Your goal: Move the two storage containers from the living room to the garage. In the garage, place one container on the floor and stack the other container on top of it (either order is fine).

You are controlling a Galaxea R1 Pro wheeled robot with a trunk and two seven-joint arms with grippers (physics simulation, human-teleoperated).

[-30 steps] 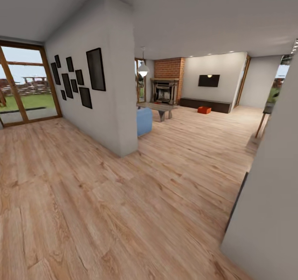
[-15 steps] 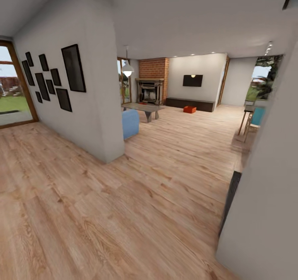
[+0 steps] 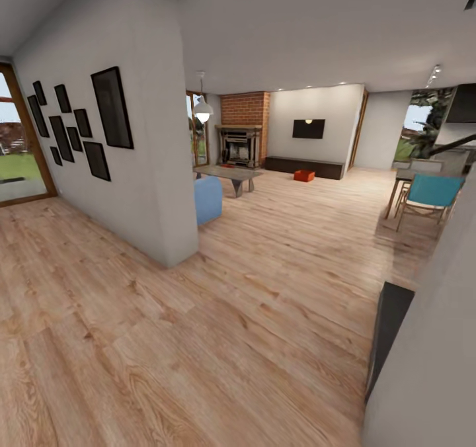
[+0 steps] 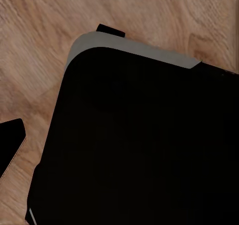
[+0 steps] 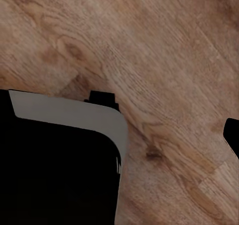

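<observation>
- In both wrist views we look down past a black, grey-edged part of our own body point(image 4: 144, 145) onto the wood floor point(image 5: 169, 60). A dark tip point(image 4: 10, 140) pokes in at one edge of the left view and another point(image 5: 233, 135) at one edge of the right. They may be pincer fingers; we cannot tell whether either pincer is spread or pressed together.
- We judge that the arms hang tucked low, beside the base, because we are travelling with nothing to grasp within reach.
- An orange-red bin point(image 3: 304, 175) sits on the floor at the far wall of the living room, just before the dark low cabinet point(image 3: 305, 166) under the TV point(image 3: 309, 128), well apart from both pincers.
- Whether it is one bin or two close together is too small to tell.
- Between us and it lie open floor, a wall corner point(image 3: 173, 169), a blue sofa end point(image 3: 208, 199) and a grey low table point(image 3: 228, 173).
- A blue chair point(image 3: 430, 196) stands off to the right.
</observation>
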